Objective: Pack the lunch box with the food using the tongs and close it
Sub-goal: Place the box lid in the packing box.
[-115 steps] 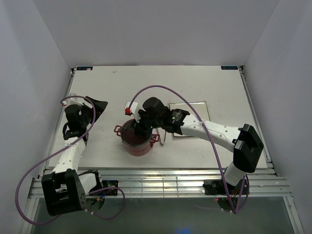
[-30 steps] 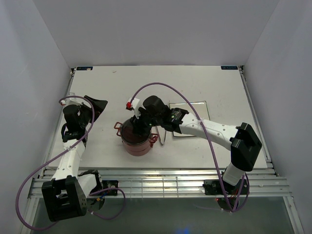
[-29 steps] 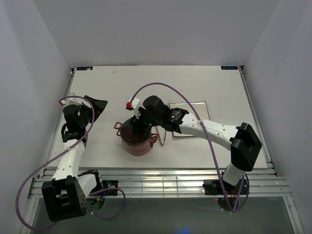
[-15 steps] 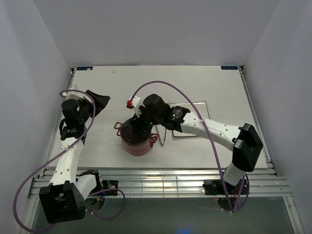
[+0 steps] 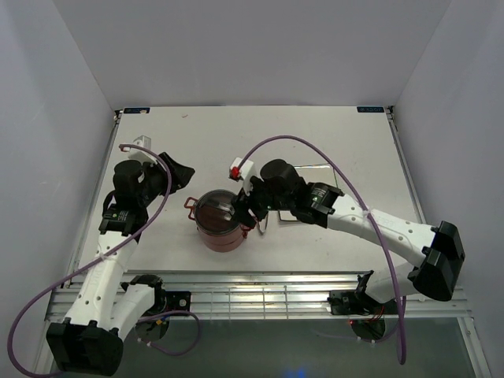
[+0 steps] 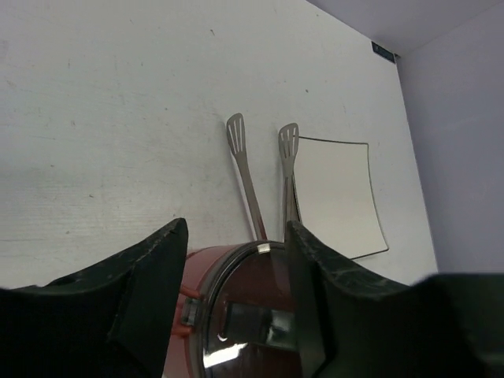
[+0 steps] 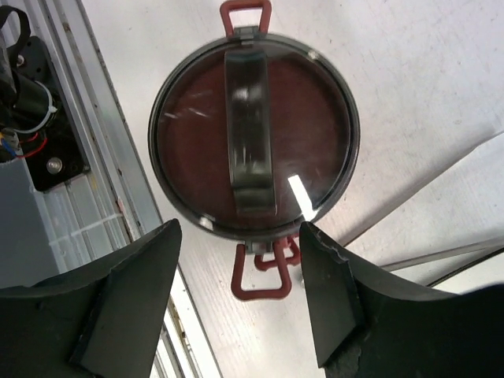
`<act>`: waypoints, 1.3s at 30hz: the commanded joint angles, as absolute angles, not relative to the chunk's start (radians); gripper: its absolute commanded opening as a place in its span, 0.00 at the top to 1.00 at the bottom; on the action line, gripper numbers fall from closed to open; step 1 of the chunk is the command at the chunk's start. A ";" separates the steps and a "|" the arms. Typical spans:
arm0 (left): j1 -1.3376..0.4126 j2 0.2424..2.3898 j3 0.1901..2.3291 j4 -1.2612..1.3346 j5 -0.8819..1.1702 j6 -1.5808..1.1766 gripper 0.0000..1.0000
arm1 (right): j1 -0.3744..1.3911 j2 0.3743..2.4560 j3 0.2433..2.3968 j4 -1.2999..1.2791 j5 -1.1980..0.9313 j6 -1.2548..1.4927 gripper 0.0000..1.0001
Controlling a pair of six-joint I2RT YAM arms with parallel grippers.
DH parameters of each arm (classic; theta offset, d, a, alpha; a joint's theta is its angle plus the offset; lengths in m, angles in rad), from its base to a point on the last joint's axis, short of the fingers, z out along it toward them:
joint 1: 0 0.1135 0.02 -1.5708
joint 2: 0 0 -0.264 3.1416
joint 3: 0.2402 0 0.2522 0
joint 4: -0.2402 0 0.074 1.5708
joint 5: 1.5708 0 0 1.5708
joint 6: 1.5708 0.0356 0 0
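The lunch box (image 5: pixel 214 225) stands closed near the table's front, its grey round cover (image 7: pixel 252 134) on top with a dark handle across it. One red clasp (image 7: pixel 258 276) hangs loose at its rim. My right gripper (image 5: pixel 246 206) hovers open over the box's right edge, holding nothing; in the right wrist view it (image 7: pixel 240 228) frames the cover from above. Left of the box my left gripper (image 5: pixel 183 175) is open and empty, and its wrist view (image 6: pixel 236 228) shows the box (image 6: pixel 244 315) between the fingers. The tongs (image 6: pixel 246 169) lie on the table beyond the box. The food is out of view.
A white square plate (image 6: pixel 335 197) lies right of the tongs, largely under my right arm in the top view (image 5: pixel 324 173). A metal rail (image 5: pixel 260 295) runs along the table's front edge. White walls close in the left, right and back sides.
My right gripper has opened, let go of the cover's handle and drawn back to the right. My left arm has swung in from the left edge toward the lunch box.
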State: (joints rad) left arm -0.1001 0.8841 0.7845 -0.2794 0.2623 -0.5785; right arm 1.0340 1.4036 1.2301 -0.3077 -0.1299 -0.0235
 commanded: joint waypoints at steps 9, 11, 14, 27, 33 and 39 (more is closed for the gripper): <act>-0.135 0.798 0.824 -0.356 0.492 -0.512 0.68 | 1.031 1.212 0.971 -0.232 -0.104 0.029 0.36; -0.133 0.805 0.796 -0.325 0.566 -0.537 0.78 | 1.031 1.210 0.963 -0.235 -0.095 0.038 0.37; -0.135 0.813 0.769 -0.275 0.594 -0.554 0.86 | 1.031 1.186 0.914 -0.210 -0.069 0.081 0.39; -0.137 0.813 0.675 -0.190 0.512 -0.600 1.00 | 1.031 1.150 0.718 0.025 0.069 0.206 0.45; -0.138 0.801 0.675 -0.146 0.566 -0.640 1.00 | 1.031 1.174 0.693 0.104 0.123 0.241 0.59; -0.143 0.772 0.635 -0.144 0.568 -0.627 1.00 | 1.031 1.132 0.612 0.245 0.144 0.294 0.62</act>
